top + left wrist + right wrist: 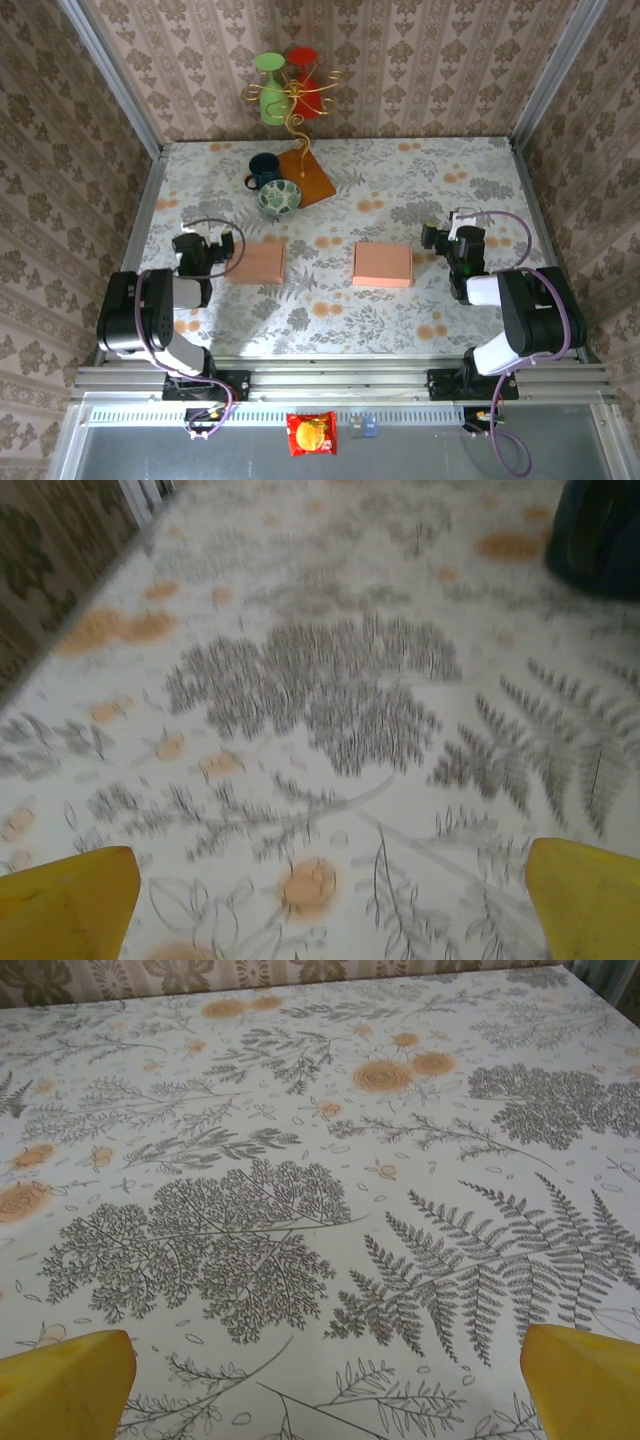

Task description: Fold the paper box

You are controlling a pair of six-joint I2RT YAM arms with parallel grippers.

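One flat orange-pink paper box (256,262) lies on the table with the leaf-print cloth (330,310), just beside the left gripper (320,905). A second orange-pink paper box (382,264) lies near the right gripper (320,1385). Both grippers have their yellow fingers (60,900) spread wide apart. They hold nothing.

We look for lettering and find none we can read. The red packet (311,434) on the ledge in front of the table carries a yellow and orange printed picture, but any wording on it is too small for us to make out. Just beside it, the small blue item (363,427) shows some pale marking, also too tiny to read.
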